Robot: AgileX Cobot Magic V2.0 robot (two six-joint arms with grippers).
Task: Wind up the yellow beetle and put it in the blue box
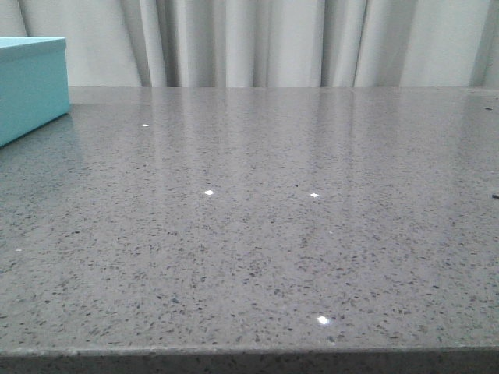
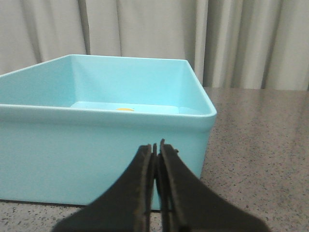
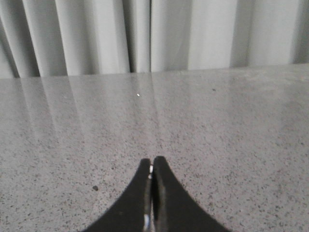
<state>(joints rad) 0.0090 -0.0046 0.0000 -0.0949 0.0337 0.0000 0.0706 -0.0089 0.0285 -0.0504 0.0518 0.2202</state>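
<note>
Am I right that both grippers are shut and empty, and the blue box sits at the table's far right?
Not quite: the blue box sits at the table's far left, as the front view shows. The left gripper and right gripper are indeed shut and empty.

No text, label, brand, number or sign can be read anywhere in these views. The blue box (image 2: pixel 96 145) shows plain matte walls with no printing, and the speckled grey surface (image 1: pixel 273 234) carries no markings.
</note>
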